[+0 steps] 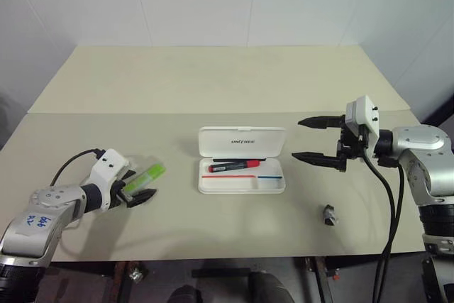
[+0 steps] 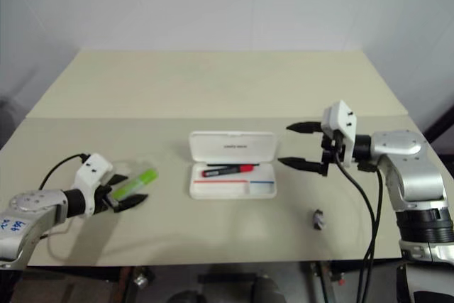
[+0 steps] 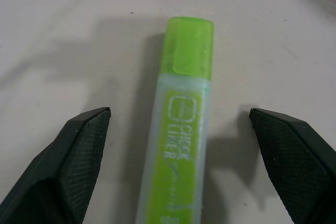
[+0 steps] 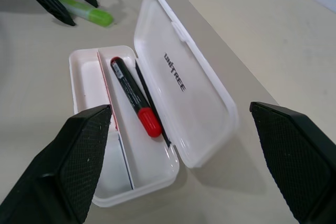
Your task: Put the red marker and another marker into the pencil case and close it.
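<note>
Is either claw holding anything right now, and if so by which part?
Nothing is held. The left claw stands open astride the green highlighter, fingers clear of it. The right claw is open and empty.

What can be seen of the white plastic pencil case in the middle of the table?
The white rectangular hard-plastic pencil case with rounded corners lies open on the beige table, its hinged lid tipped back on the far side, with small dark lettering on the lid. The shallow tray shows a red and a blue line. The slim black marker with a red cap lies inside, along the hinge side. Neither gripper touches the case.
</note>
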